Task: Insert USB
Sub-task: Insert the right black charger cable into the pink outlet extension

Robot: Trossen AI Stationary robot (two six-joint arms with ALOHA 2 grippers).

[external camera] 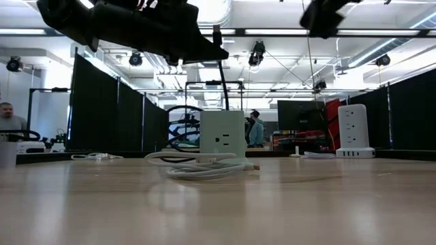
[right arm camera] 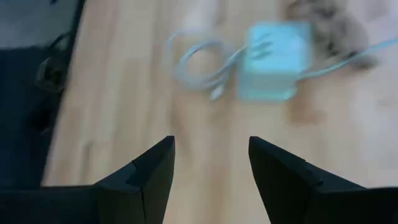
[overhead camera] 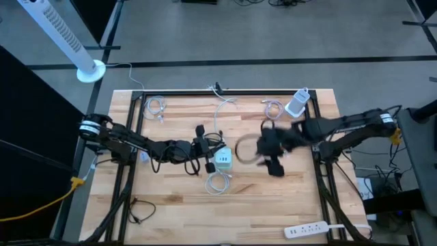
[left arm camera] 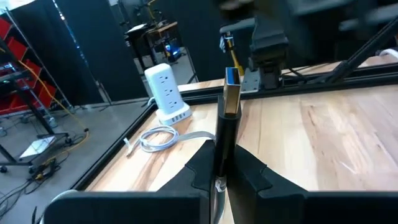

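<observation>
My left gripper (overhead camera: pixel 205 147) sits over the table's middle, just left of the pale green-white charger cube (overhead camera: pixel 223 160), and is shut on a black USB plug (left arm camera: pixel 225 134). The plug's metal tip (left arm camera: pixel 231 93) sticks up above the fingers. A white coiled cable (overhead camera: pixel 218 182) lies on the table at the cube's near side. In the low view the cube (external camera: pixel 223 136) stands upright behind the coil (external camera: pixel 204 167). My right gripper (overhead camera: pixel 274 162) hovers open to the right of the cube. Its wrist view looks down on the cube (right arm camera: pixel 273 59) and coil (right arm camera: pixel 200 65). My left gripper pinches the black plug body (left arm camera: pixel 222 155) between its two fingers (left arm camera: pixel 198 175). The plug stands upright across the fingers, with its metal connector end pointing up. It is lifted clear of the table.
A white power tower (overhead camera: pixel 297 103) stands at the far right corner, with a coiled cable (overhead camera: pixel 274 108) beside it. Another cable coil (overhead camera: pixel 156 106) lies far left, a black cable (overhead camera: pixel 140 212) near left. A white power strip (overhead camera: pixel 312 230) lies at the near right edge.
</observation>
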